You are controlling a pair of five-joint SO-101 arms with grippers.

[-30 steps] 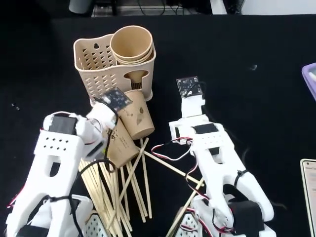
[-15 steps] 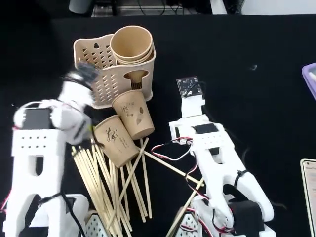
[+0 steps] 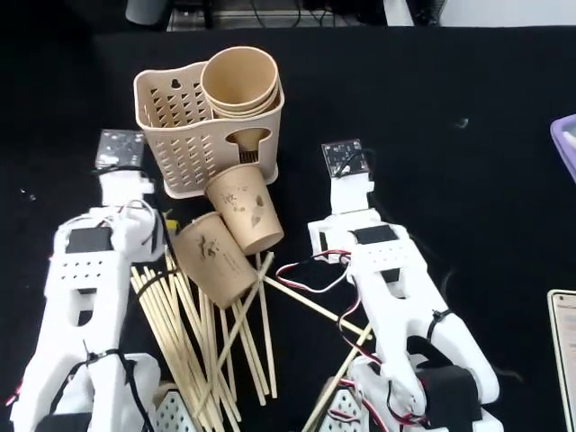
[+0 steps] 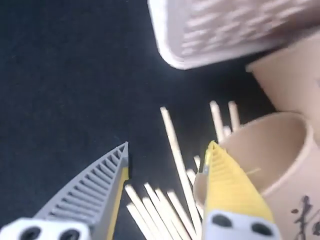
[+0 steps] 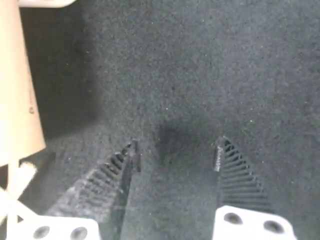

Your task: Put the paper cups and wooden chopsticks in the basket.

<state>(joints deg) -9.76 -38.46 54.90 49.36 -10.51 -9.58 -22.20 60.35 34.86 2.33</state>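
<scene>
1 black table (image 3: 468,180) bears the basket (image 3: 180,148) and chopsticks (image 3: 216,337).

Black cloth-covered table (image 3: 468,207) filled most of the high view. A purple container (image 3: 565,144) was cut off at the right edge, only its corner showing. Further down that same edge lay a flat white card-like item (image 3: 564,335), also cut off; what it was, unclear. A small pale speck (image 3: 461,122) sat on the cloth, well apart from everything. Beyond the table's far edge: a grey rounded object (image 3: 147,9) on the left, dark cables (image 3: 270,13) near the middle, a white surface (image 3: 513,11) on the right.
</scene>
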